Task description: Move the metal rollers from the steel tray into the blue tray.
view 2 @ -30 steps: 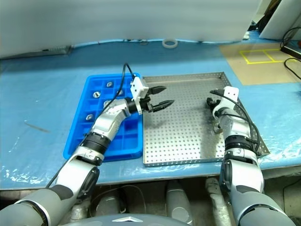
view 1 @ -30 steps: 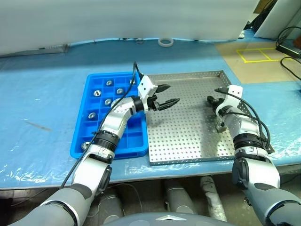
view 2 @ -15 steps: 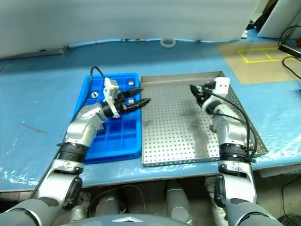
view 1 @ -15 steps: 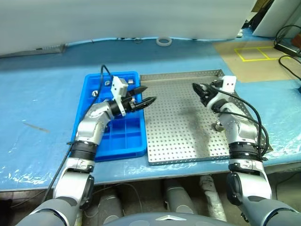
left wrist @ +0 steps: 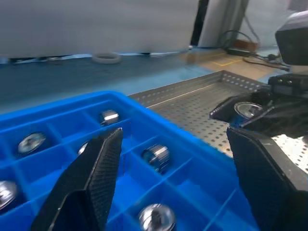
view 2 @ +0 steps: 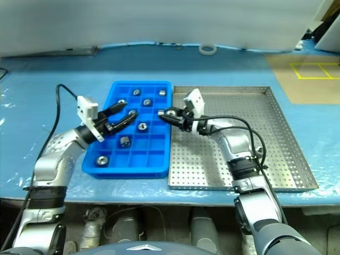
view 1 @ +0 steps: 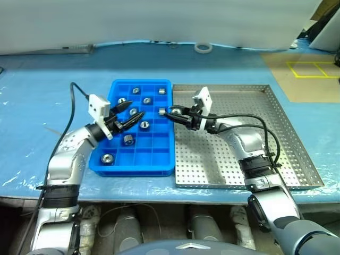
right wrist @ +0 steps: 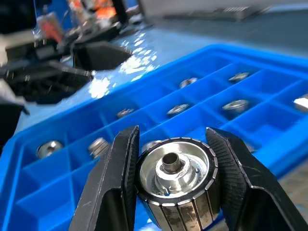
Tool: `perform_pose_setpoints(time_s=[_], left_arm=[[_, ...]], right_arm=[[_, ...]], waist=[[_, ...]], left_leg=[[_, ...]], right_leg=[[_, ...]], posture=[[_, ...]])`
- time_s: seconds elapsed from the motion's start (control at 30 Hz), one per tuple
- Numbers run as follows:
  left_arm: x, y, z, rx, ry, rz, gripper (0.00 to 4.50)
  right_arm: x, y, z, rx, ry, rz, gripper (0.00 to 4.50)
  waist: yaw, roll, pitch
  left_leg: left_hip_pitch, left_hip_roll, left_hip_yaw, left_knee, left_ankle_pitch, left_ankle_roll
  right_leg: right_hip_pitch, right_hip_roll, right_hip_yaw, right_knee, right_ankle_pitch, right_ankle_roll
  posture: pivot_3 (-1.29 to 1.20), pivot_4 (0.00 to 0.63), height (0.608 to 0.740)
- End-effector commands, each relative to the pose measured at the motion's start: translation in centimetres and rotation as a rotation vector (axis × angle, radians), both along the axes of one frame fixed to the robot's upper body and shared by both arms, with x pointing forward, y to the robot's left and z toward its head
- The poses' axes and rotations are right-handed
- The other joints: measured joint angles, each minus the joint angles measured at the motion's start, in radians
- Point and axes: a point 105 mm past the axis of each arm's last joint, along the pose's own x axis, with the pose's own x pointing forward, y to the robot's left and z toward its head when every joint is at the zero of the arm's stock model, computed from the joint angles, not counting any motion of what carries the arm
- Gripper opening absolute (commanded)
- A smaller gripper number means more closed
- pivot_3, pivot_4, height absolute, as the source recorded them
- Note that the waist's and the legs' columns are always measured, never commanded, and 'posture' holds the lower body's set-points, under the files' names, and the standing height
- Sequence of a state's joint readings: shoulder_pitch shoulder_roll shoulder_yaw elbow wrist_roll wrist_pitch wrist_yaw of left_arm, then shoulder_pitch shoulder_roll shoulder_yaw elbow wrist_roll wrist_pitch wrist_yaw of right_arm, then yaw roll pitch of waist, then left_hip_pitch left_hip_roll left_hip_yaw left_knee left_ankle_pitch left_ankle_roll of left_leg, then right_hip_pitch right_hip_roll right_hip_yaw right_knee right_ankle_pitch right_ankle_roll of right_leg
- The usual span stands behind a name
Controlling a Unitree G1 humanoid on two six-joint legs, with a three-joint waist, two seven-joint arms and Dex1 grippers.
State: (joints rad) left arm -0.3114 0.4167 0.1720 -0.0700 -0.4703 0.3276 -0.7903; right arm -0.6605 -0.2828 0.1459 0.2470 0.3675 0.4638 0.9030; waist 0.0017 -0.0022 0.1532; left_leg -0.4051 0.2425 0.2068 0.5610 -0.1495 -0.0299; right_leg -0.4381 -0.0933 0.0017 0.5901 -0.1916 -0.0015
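Now one metal roller (right wrist: 174,184) sits clamped in the right hand (view 1: 171,112), just over the right edge of the blue tray (view 1: 139,158).
Left hand (view 1: 129,110) hangs spread and empty above the tray's left compartments, where several metal rollers (view 1: 128,140) already lie one per cell. Beside it on the blue-covered bench (view 1: 32,106), the perforated steel tray (view 1: 276,143) still holds a metal roller, hidden by the right arm, with a white tape ring (view 1: 202,48) well behind.

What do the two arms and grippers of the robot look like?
Both arms are silver-grey with black joint rings. Each ends in a gripper, the left gripper and the right gripper, with two black pointed fingers, a white block on the wrist and a thin black cable.
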Motion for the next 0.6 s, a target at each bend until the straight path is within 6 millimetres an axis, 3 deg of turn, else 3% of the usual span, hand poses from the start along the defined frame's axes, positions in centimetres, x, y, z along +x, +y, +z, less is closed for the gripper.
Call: perform_pose_setpoints(time_s=[0.03,0.2,0.37,0.47,0.6], left_arm=[[-0.8,0.6,1.4,0.031,-0.055,0.016,3.65],[-1.8,0.6,1.5,0.024,-0.058,0.011,3.65],[-1.7,0.5,1.7,0.043,-0.061,0.009,3.65],[-1.4,1.1,2.2,0.027,-0.068,0.028,3.65],[-1.3,1.5,2.1,0.007,-0.061,0.042,3.65]], right_arm=[[-0.1,1.7,1.7,0.013,-0.069,0.074,1.79],[-0.3,3.6,1.2,-0.004,-0.072,0.126,1.79],[-0.9,4.8,2.4,0.077,-0.066,0.168,1.79],[-1.9,5.2,1.3,0.039,-0.068,0.211,1.79],[-4.8,5.7,0.7,0.032,-0.021,0.352,1.79]], waist=[[0.016,0.000,0.000],[0.034,0.000,0.000],[0.040,-0.001,0.000],[0.040,-0.001,0.000],[0.040,-0.001,0.000]], left_leg=[[0.000,0.000,0.000,0.000,0.000,0.000],[0.000,0.000,-0.001,-0.001,0.001,-0.002],[0.000,0.000,-0.002,-0.002,0.003,-0.005],[0.001,0.000,-0.003,-0.002,0.003,-0.006],[0.001,0.000,-0.003,-0.002,0.003,-0.006]], right_leg=[[0.000,0.000,0.000,0.000,0.000,0.000],[0.000,0.000,0.000,0.001,0.000,0.000],[-0.001,0.001,0.000,0.002,0.000,0.000],[-0.001,0.001,0.000,0.003,0.000,0.000],[-0.001,0.001,0.000,0.003,0.000,0.000]], posture=[[-0.09,0.150,0.740],[-0.07,0.150,0.740],[-0.07,0.150,0.740],[-0.08,0.150,0.740],[-0.08,0.150,0.740]])
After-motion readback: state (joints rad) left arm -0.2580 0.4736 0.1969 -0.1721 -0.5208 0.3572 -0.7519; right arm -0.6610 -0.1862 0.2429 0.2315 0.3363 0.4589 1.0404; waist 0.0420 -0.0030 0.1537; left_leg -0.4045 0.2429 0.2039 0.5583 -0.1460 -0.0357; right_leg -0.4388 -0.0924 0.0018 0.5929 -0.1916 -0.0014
